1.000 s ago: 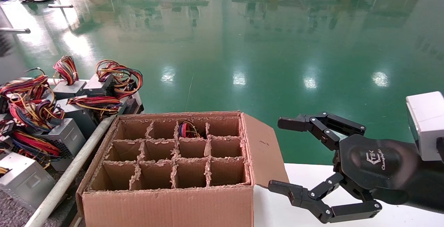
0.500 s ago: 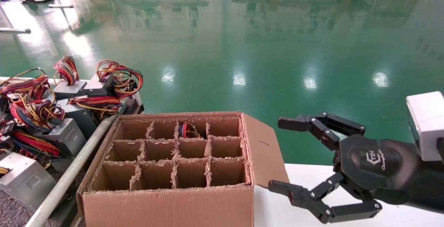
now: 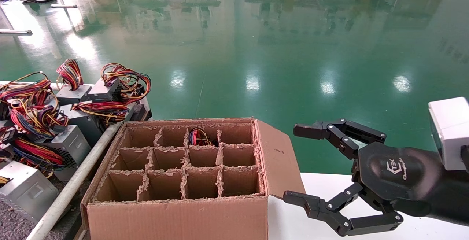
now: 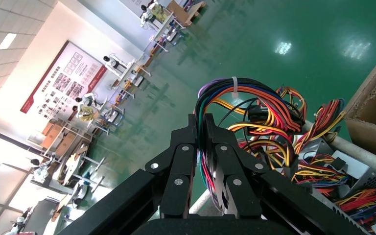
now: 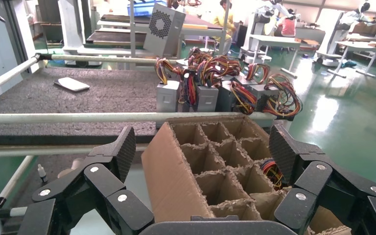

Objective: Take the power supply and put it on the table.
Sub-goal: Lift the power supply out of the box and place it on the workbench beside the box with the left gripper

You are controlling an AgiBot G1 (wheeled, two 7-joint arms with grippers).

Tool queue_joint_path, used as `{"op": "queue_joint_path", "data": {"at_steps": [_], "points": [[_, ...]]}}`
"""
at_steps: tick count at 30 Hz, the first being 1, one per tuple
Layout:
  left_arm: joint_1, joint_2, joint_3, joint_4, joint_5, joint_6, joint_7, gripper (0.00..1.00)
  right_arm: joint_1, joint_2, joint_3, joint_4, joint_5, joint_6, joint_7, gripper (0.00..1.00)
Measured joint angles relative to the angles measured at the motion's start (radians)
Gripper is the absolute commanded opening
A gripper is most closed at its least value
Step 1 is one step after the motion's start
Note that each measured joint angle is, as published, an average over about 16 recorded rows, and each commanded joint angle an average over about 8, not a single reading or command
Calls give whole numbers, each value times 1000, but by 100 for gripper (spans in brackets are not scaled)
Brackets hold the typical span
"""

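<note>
In the left wrist view my left gripper (image 4: pixel 201 121) is shut on the looped bundle of red, yellow, orange and black wires (image 4: pixel 245 95) of the power supply; its body is hidden behind the fingers. The right wrist view shows a grey box with a honeycomb grille (image 5: pixel 164 27) high at the back, above the dark mat table (image 5: pixel 103 93), with wires at its top. The left gripper is outside the head view. My right gripper (image 3: pixel 291 163) is open with nothing in it, over the white table (image 3: pixel 366 183) beside the cardboard box (image 3: pixel 176 214).
The divided cardboard box holds one wire bundle (image 3: pixel 199 137) in a back-row cell. Several more power supplies with wire bundles (image 3: pixel 110 89) stand on the mat table at the left, behind a grey rail (image 3: pixel 73 185). Green floor lies beyond.
A dark blur at the head view's far left edge has gone out of view, and the wires nearest it have shifted slightly. The right arm has not moved.
</note>
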Motion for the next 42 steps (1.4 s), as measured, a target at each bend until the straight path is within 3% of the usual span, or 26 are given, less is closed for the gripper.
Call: {"op": "queue_joint_path", "data": {"at_steps": [21,42], "points": [[-16,15,-3,47,26,-31,32,0,0,0,0,0,0,0,0,100],[-147,14,9,261,218,-102,172,0,0,0,0,0,0,0,0,100]]}}
